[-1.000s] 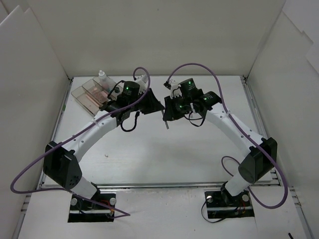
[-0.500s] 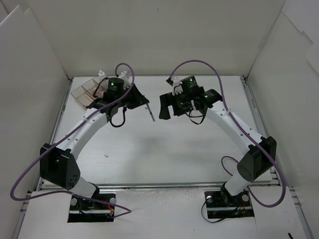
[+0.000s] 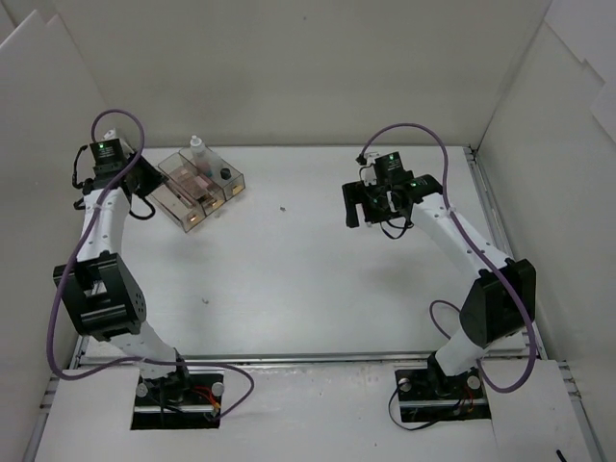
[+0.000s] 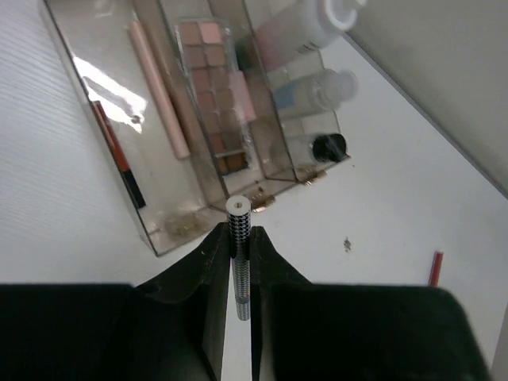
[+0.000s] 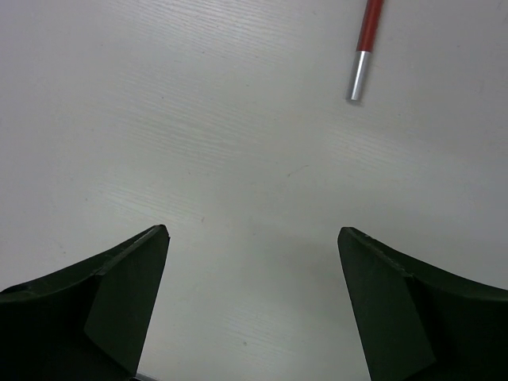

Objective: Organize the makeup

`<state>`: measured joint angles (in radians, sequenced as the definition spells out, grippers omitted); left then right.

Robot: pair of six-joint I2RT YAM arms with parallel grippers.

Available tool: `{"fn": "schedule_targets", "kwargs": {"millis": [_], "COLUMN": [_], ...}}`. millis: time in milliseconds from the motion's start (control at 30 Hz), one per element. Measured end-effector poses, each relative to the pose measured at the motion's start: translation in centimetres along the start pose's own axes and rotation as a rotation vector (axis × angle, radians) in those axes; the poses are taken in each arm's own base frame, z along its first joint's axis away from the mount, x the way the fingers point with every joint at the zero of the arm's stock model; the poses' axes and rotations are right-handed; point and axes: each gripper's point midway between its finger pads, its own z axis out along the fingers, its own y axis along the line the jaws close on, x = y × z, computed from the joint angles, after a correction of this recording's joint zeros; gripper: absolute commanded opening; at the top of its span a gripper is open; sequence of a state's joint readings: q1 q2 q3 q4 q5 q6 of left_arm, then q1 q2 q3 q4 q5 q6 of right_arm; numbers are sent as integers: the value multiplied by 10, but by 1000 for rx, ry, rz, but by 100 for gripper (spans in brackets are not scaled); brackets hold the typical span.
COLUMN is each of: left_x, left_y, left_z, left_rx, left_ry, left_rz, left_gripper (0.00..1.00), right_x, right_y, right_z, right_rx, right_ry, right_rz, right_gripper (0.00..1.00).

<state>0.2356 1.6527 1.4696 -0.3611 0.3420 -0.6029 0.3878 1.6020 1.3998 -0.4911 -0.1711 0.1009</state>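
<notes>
White walls stand around a white counter (image 3: 308, 279), and the clear box (image 4: 95, 95) sits at its far left corner

Most of the makeup looks to be in the box already. A long pink pencil (image 4: 159, 91) and a red and black pencil (image 4: 119, 163) lie in the left part. A brown and tan palette (image 4: 210, 87) lies in the middle part, with something pink just beside it that I cannot make out. A big bottle with a white cap (image 4: 298, 32), a small clear bottle (image 4: 313, 87) and a small thing with a black cap (image 4: 328, 147) are in the right part

The left arm (image 3: 96, 226) reaches to the far left, next to the box. The left jaws are closed tight on a thin black and white pencil (image 4: 238, 218), which points toward the near edge of the box. It is not in the box yet

The right arm (image 3: 452, 236) is over on the right side, well apart from the box. The right jaws are wide and hold nothing, with only bare counter under them. A red pencil with a silver end (image 5: 363, 51) lies on the counter a little way ahead of them

So I think two things are left: the held pencil has to go in the box, and then the red pencil has to be picked up and brought over too
</notes>
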Motion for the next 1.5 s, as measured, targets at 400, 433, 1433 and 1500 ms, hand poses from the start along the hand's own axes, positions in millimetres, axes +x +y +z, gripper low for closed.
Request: {"fn": "schedule_targets", "kwargs": {"millis": [400,433,1433,1500], "left_x": [-13,-12,142,158], "left_y": [79,82,-85,-75], "left_z": [93,97,-27,-38], "left_rx": [-89,-92,126,110], "left_ry": [94,100,274,301], "left_rz": [-110,-116,219,227], "left_gripper": [25,32,47,48], "right_x": [16,17,9,12], "right_y": [-23,-25,-98,-100], "right_z": [17,17,153,161], "right_rx": [81,87,184,183], "right_ry": [57,58,216,225], "right_rz": [20,23,115,120], "right_gripper": [85,85,50,47]}}
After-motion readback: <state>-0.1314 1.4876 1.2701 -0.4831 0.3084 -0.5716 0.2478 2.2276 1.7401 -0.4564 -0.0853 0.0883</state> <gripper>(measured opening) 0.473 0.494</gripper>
